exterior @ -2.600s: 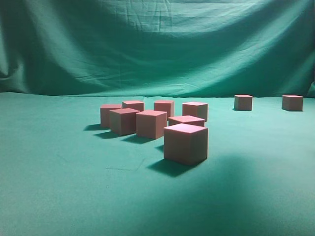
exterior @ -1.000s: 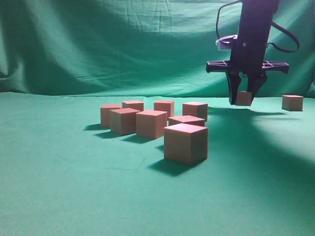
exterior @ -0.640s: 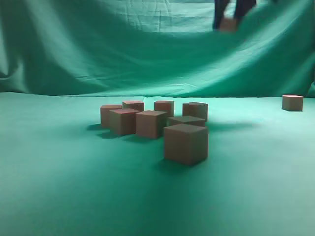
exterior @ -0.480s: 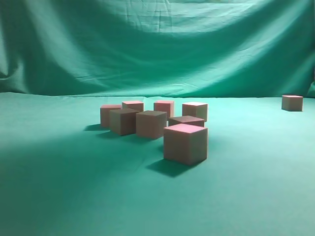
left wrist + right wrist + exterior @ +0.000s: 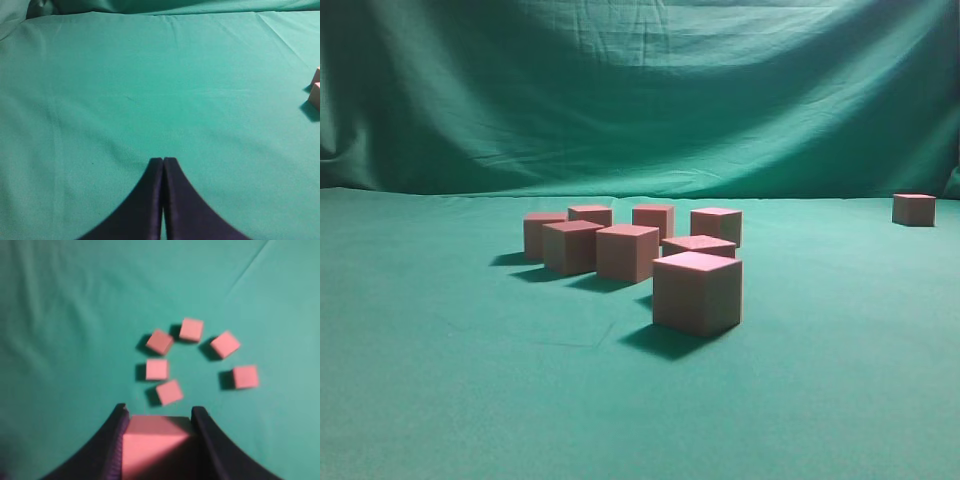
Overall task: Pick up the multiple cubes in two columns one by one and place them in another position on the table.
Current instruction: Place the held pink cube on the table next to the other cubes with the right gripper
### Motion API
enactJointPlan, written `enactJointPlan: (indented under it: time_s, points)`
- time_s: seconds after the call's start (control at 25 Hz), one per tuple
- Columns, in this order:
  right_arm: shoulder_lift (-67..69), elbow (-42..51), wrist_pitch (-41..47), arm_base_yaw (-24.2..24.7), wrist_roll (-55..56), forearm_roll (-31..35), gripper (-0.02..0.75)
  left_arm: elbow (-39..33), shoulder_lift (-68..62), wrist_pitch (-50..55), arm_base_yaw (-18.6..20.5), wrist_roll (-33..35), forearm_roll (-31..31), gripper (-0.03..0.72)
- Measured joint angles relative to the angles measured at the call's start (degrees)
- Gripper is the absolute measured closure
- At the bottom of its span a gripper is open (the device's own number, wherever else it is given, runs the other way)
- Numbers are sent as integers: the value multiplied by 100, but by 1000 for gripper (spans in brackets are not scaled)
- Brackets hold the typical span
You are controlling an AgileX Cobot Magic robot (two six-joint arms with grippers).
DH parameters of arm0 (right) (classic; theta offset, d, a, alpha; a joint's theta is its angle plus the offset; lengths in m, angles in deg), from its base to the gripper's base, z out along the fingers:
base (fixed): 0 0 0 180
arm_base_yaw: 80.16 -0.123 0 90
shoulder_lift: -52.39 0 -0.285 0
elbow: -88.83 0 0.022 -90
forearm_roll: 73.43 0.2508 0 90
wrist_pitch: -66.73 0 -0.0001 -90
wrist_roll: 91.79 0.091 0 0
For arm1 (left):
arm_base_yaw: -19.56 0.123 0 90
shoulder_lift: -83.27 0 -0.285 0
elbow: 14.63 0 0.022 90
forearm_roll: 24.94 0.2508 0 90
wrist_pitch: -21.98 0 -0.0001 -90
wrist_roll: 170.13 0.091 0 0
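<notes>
While the right gripper hangs high above the table, it clamps one cube between its two dark fingers, the jaws set to the cube's width and pressing on two opposite side faces; the held cube fills the gap, its top face level. Below it in the right wrist view lies a loose cluster of six cubes, none touching another; the exterior view shows the same group near the table's middle, one cube standing nearer the camera, and a lone cube well apart at the far right edge; neither arm appears in that view. The left gripper is closed, fingertips together, holding nothing, above bare cloth, with two cube corners at the right border of its view.

Handling, as judged: each cube looks rigid, light and matte, with sharp edges and flat parallel faces; it should neither deform nor slip readily under a moderate squeeze, and seems in no way fragile. The best hold is on two opposite vertical faces, near mid-height, fingers square to the faces; a grip across corners or edges could let the cube twist; cubes in the cluster stand near one another, so the fingers need a gap on both sides.
</notes>
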Motion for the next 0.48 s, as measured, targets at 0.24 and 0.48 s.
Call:
enactJointPlan:
  time_s: [0.24, 0.48]
  points:
    - [-259, 1727, -289, -1106, -301, 14, 492, 0, 0, 0, 0, 0, 0, 688]
    - [165, 2128, -1209, -2072, -467, -115, 492, 0, 0, 0, 0, 0, 0, 688]
